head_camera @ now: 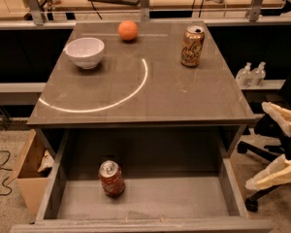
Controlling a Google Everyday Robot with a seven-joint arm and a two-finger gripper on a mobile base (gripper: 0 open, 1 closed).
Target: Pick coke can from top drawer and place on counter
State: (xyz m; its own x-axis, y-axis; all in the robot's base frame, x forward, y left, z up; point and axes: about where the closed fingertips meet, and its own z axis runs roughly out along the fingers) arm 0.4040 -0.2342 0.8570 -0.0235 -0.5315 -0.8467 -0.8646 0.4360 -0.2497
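The red coke can point(111, 178) stands upright on the floor of the open top drawer point(184, 198), left of its middle. The counter point(174, 96) with its white arc line lies above and behind the drawer. My gripper point(276, 142) is at the right edge of the view, to the right of the drawer and outside it. Its two cream fingers point(280, 114) are spread wide and hold nothing. It is well away from the can.
On the counter stand a white bowl point(85, 52) at the back left, an orange point(128, 30) at the back middle and a tan-gold soda can point(192, 46) at the back right. A cardboard box point(26, 171) sits on the floor left of the drawer. A chair base point(252, 149) stands on the right.
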